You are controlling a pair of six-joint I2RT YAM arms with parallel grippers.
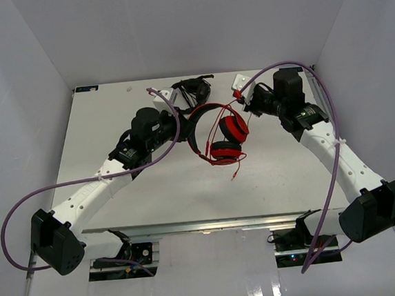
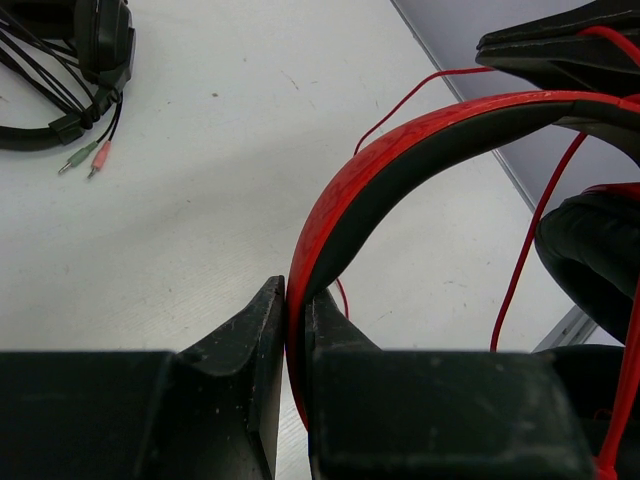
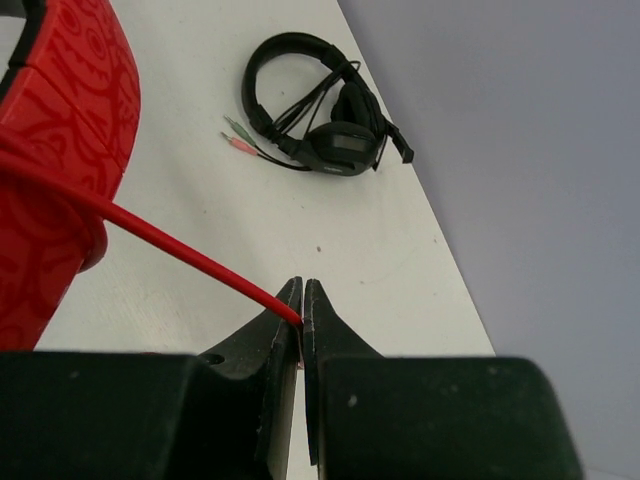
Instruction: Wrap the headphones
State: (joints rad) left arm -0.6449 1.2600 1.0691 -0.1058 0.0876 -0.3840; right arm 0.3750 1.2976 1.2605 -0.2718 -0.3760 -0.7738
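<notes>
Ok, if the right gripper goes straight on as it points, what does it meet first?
Probably the black headphones, beyond bare table; the right gripper may pass above them, height unclear.

Red patterned headphones [image 3: 60, 110], white table [image 2: 220, 230]

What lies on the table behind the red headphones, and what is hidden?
Behind the red headphones, black headphones with pink and green plugs lie on the table. In the top view the left arm covers part of them.

Black headphones [image 2: 105, 40] partly beyond the left wrist view's top edge, red headphones [image 2: 440, 120] beyond its right.
</notes>
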